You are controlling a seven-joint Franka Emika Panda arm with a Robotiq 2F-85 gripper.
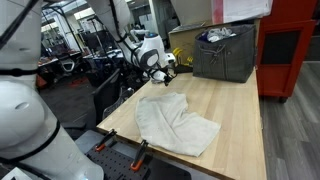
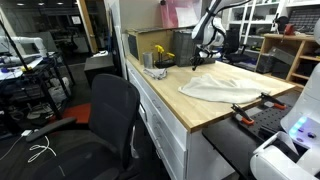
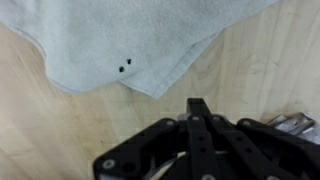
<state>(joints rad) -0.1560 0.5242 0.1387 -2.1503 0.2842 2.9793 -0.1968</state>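
Note:
A crumpled white cloth (image 1: 176, 122) lies on the light wooden table (image 1: 240, 110). It also shows in the other exterior view (image 2: 222, 86) and fills the top of the wrist view (image 3: 120, 40), where it carries two small dark specks. My gripper (image 1: 166, 72) hangs above the table just beyond the cloth's far edge, also seen in an exterior view (image 2: 199, 62). In the wrist view its black fingers (image 3: 198, 108) are pressed together, shut and empty, over bare wood below the cloth's corner.
A dark grey fabric bin (image 1: 225, 52) with items in it stands at the table's far end. A small yellow object (image 2: 162, 55) sits near the table's back. A black office chair (image 2: 108, 125) stands beside the table. Clamps (image 1: 140, 152) grip the near edge.

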